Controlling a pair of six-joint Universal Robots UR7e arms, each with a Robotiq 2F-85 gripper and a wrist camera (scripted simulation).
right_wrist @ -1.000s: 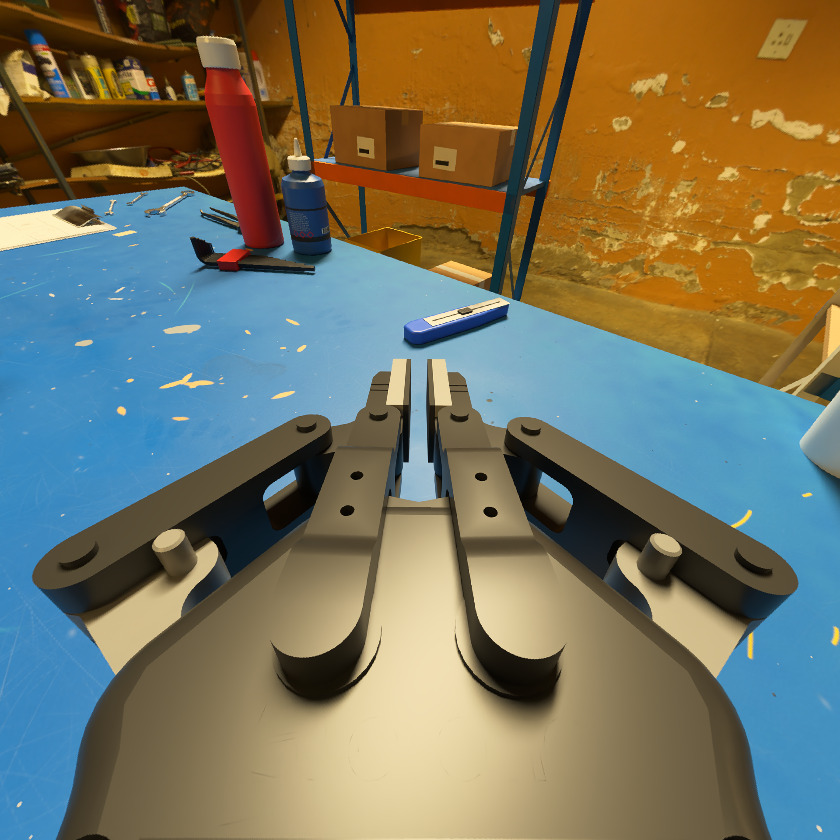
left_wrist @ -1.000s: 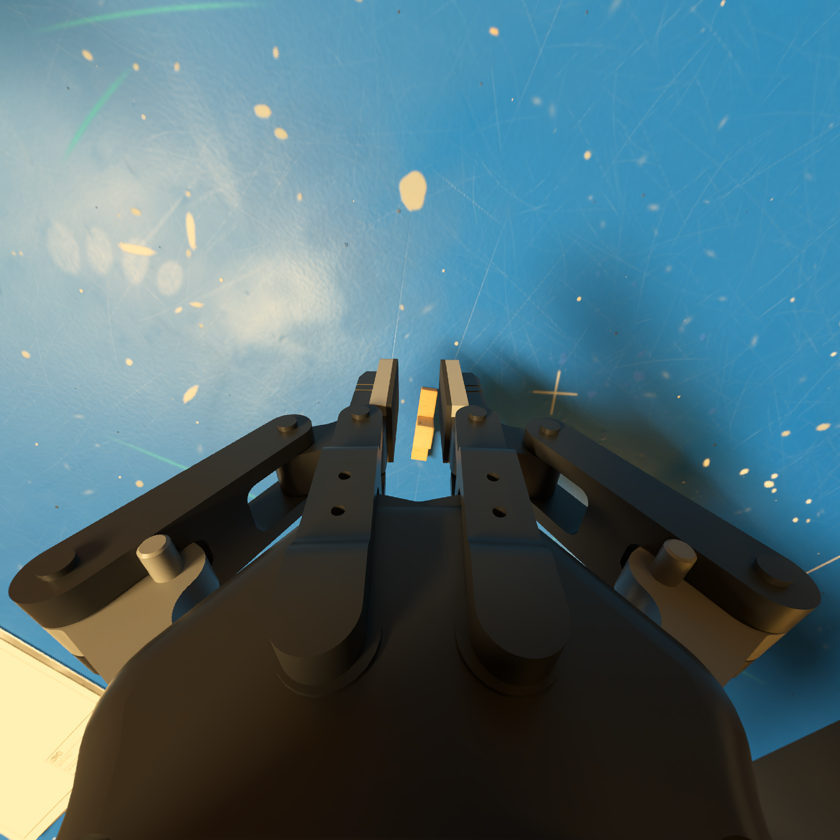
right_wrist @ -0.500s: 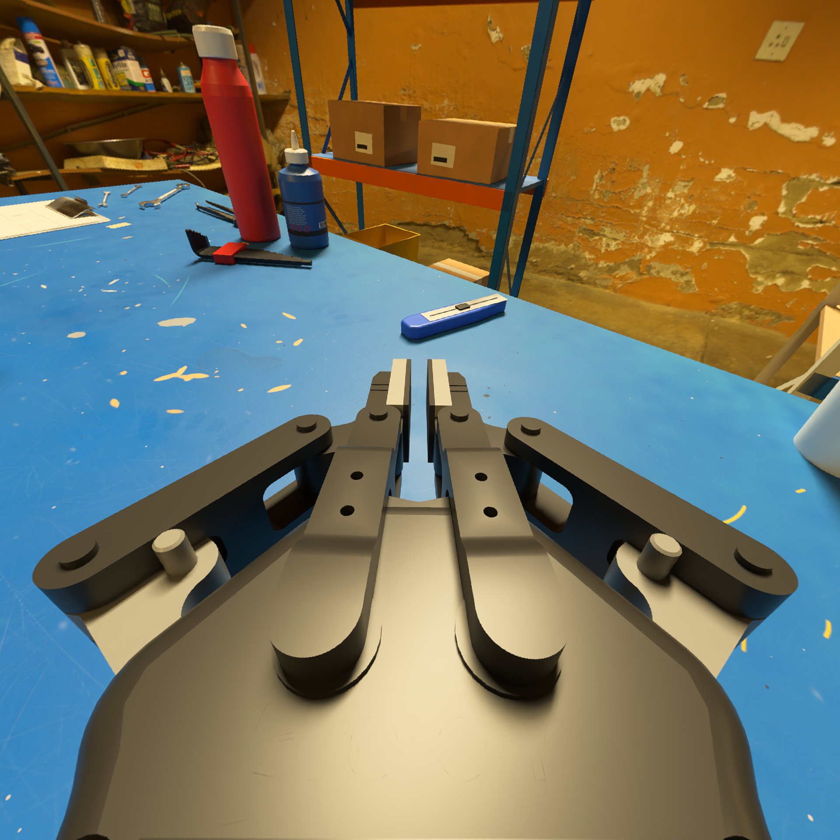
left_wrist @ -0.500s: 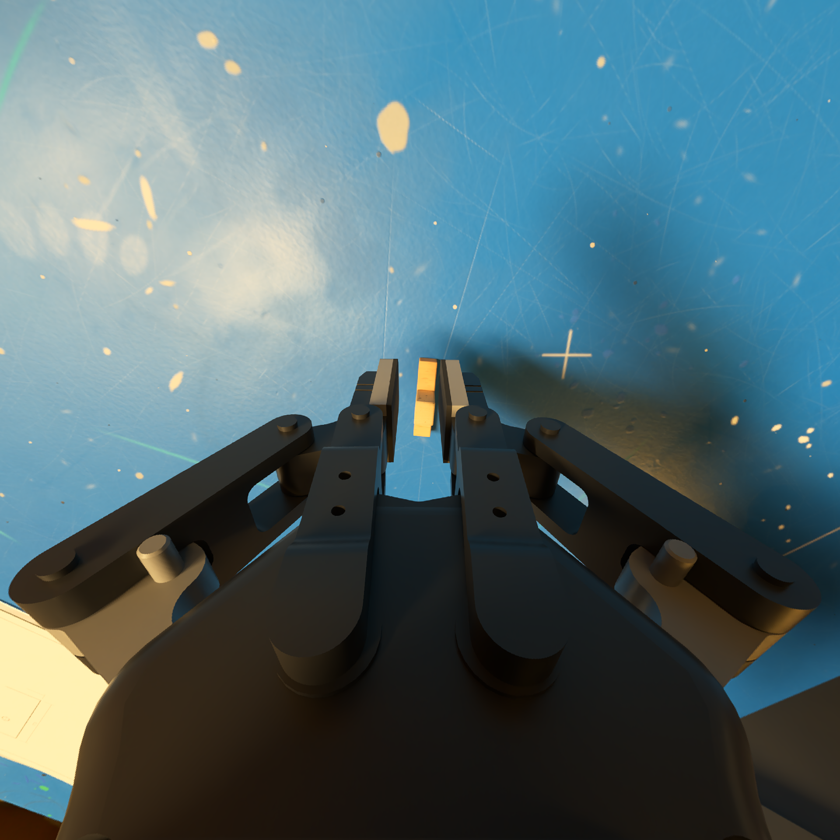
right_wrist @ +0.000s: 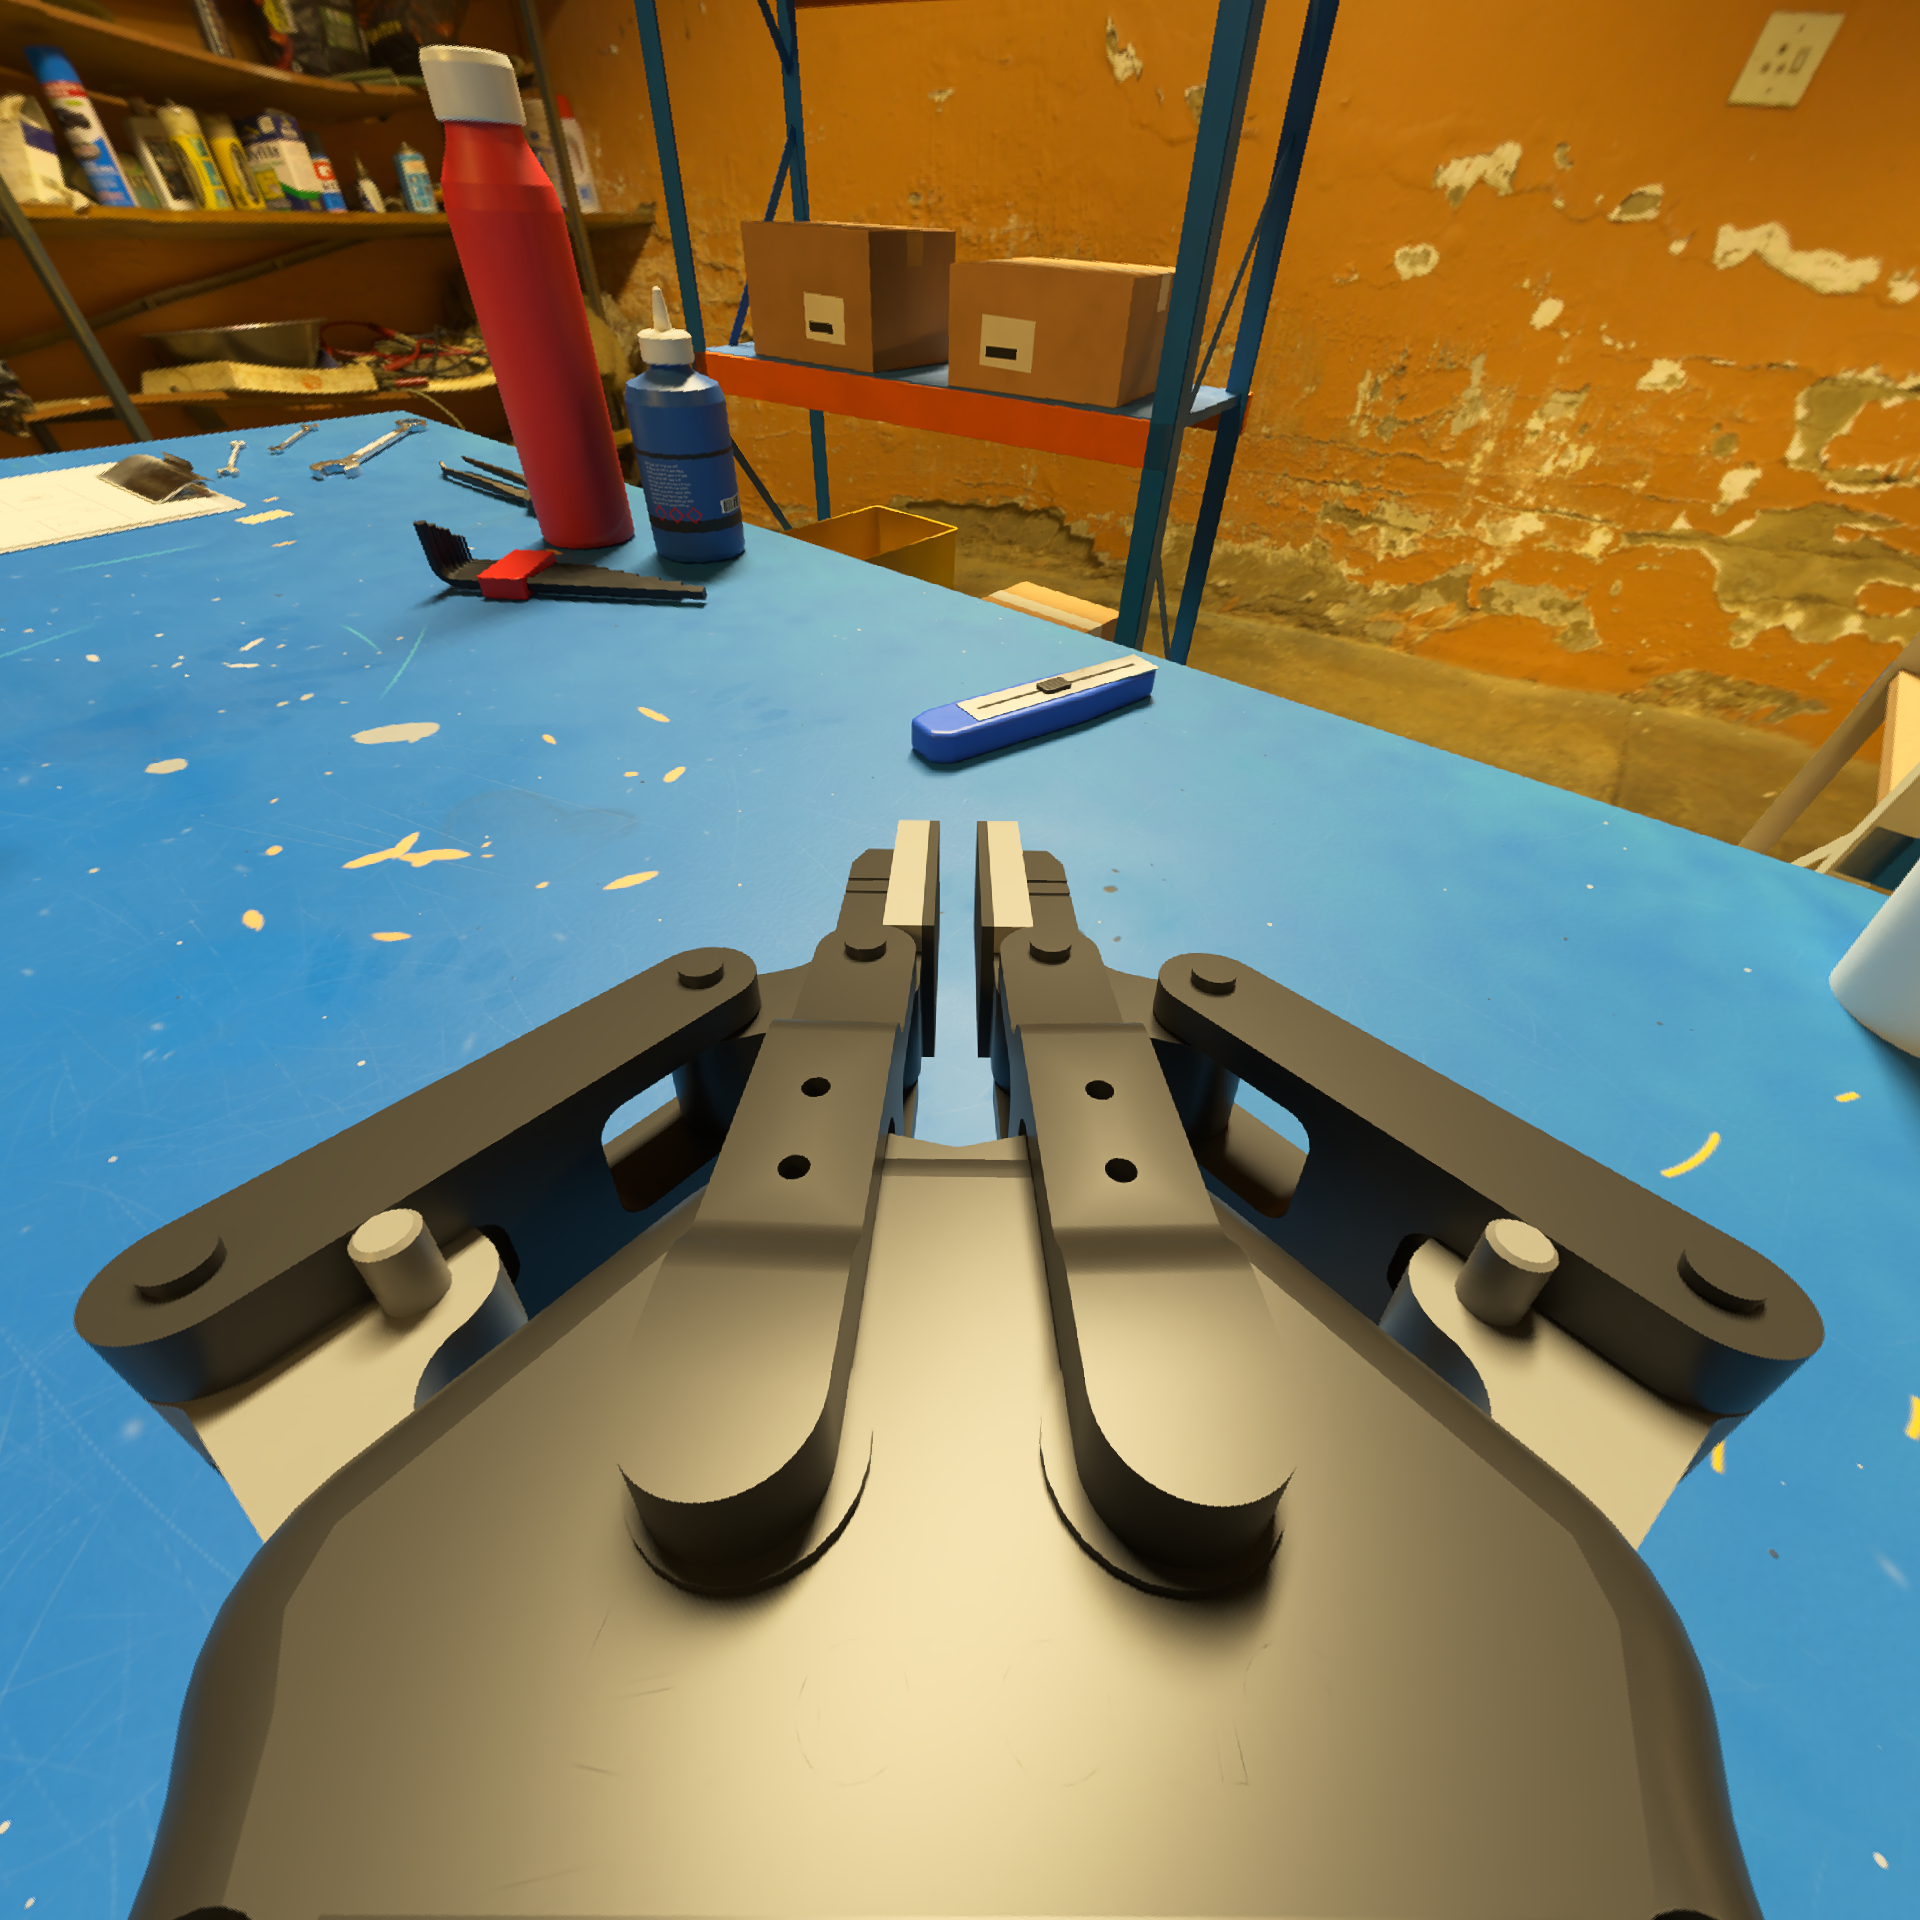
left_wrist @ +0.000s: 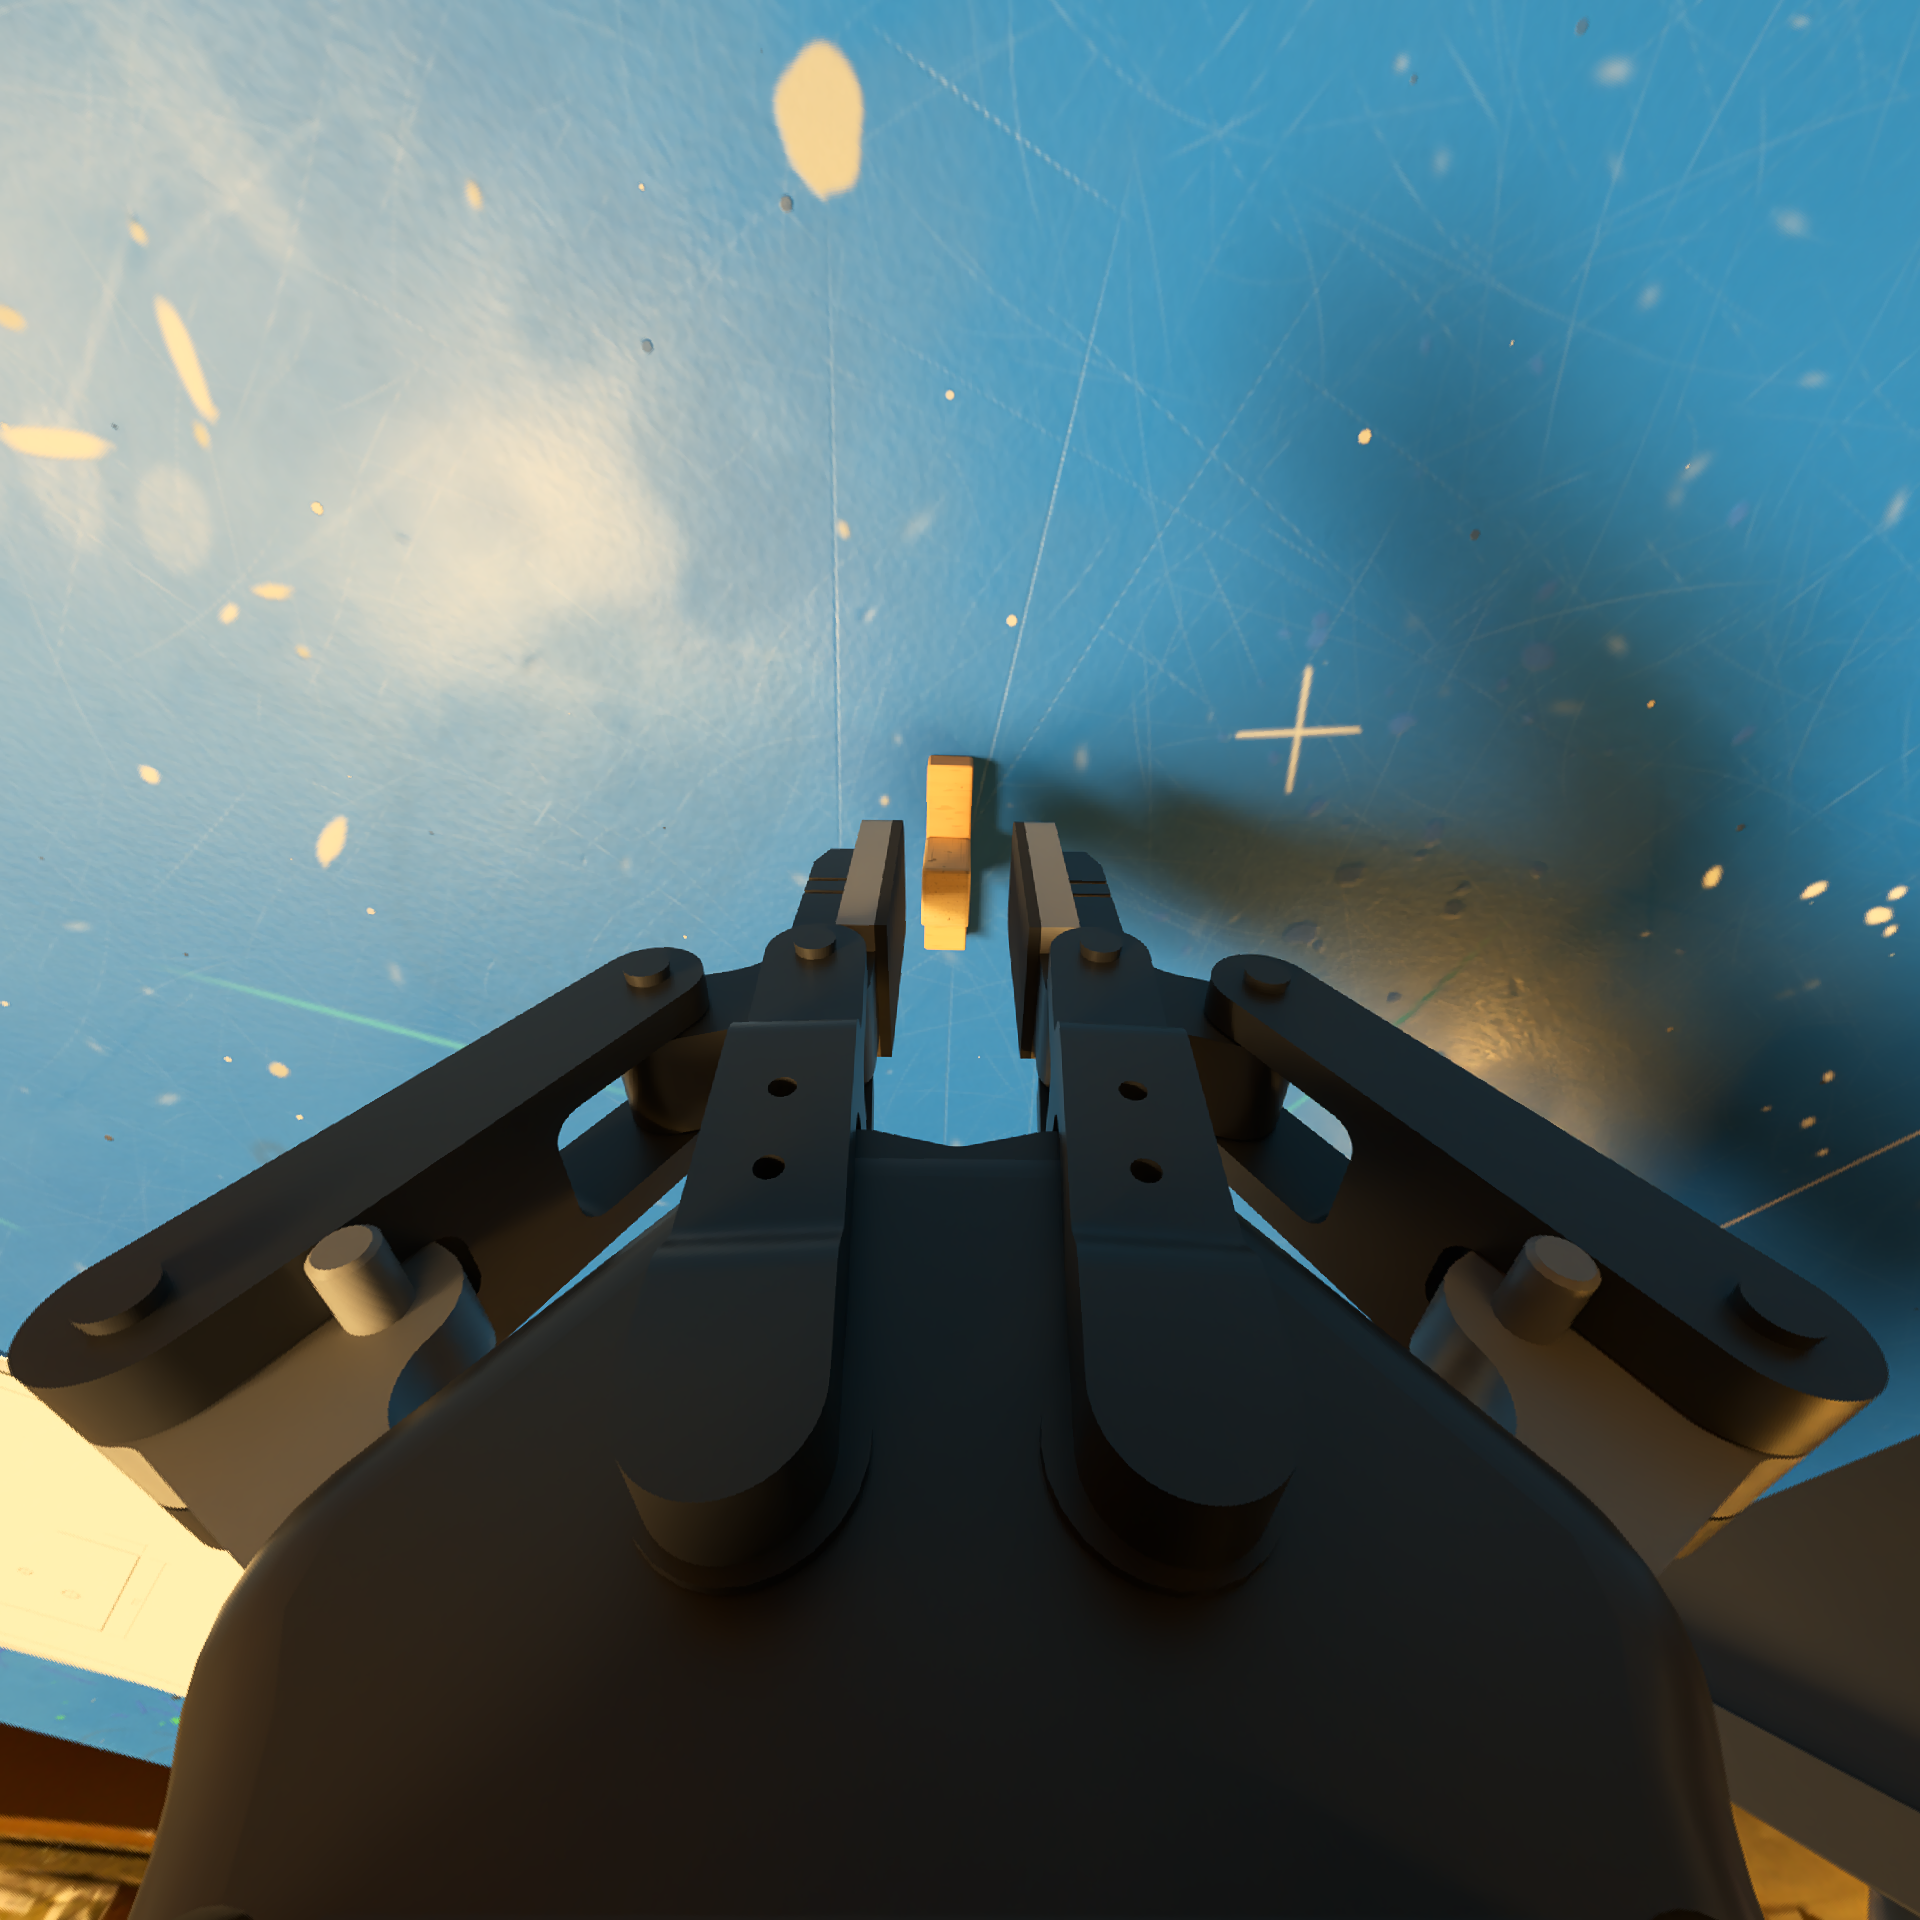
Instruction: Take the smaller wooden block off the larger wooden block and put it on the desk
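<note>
The smaller wooden block (left_wrist: 948, 852) still rests on the larger wooden block on the blue desk (left_wrist: 520, 520). It casts a shadow to its right. My left gripper (left_wrist: 958, 828) points down at it, slightly open. The block sits between the fingertips with a gap on each side, and its far end reaches past them. My right gripper (right_wrist: 958, 826) hovers low over the desk (right_wrist: 312, 935), with its fingers nearly together and nothing between them. The larger wooden block is in view under the smaller one.
A blue utility knife (right_wrist: 1029, 707) lies ahead of the right gripper near the desk's far edge. A red bottle (right_wrist: 525, 312), a blue bottle (right_wrist: 681, 457), a black tool (right_wrist: 551, 577) and wrenches (right_wrist: 364, 449) are at the far left. A white object (right_wrist: 1886, 966) is at the right edge.
The left fingers have parted a little, and the block now stands free of both and reaches farther past the tips. The right gripper has shifted slightly over the desk.
</note>
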